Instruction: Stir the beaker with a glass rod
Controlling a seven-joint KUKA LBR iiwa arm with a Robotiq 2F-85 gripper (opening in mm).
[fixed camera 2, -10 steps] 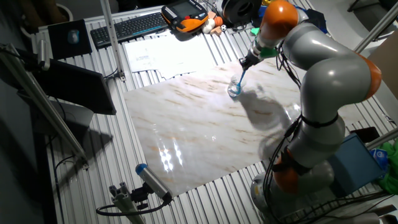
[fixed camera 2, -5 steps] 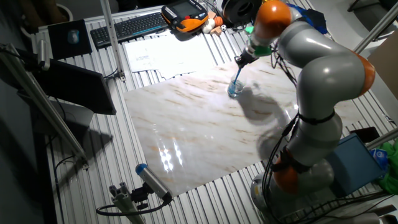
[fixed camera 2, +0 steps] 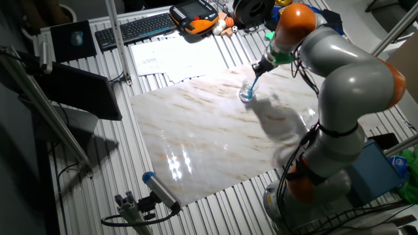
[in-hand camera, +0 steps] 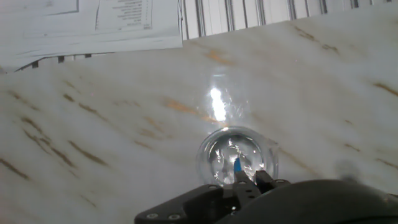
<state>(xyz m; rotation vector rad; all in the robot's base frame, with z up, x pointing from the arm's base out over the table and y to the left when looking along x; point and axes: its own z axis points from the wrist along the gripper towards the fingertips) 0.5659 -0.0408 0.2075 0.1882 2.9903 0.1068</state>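
Tool (fixed camera 2: pixel 260 68) shifted right, seemingly gripping glass rod (fixed camera 2: pixel 253 82).

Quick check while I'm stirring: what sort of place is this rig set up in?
Probably a robotics lab workbench, not a chemistry lab. A marble-patterned board lies on a slatted aluminium table, with a keyboard and an orange teach pendant behind it, plus printed sheets. The gripper holds the glass rod in the beaker.

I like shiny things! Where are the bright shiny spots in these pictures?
Hand view: a white glare spot on the marble slab just behind the beaker, plus sparkles inside it. Fixed view: lamp reflections streak the slab's near part, and the arm's shadow falls beside the beaker.
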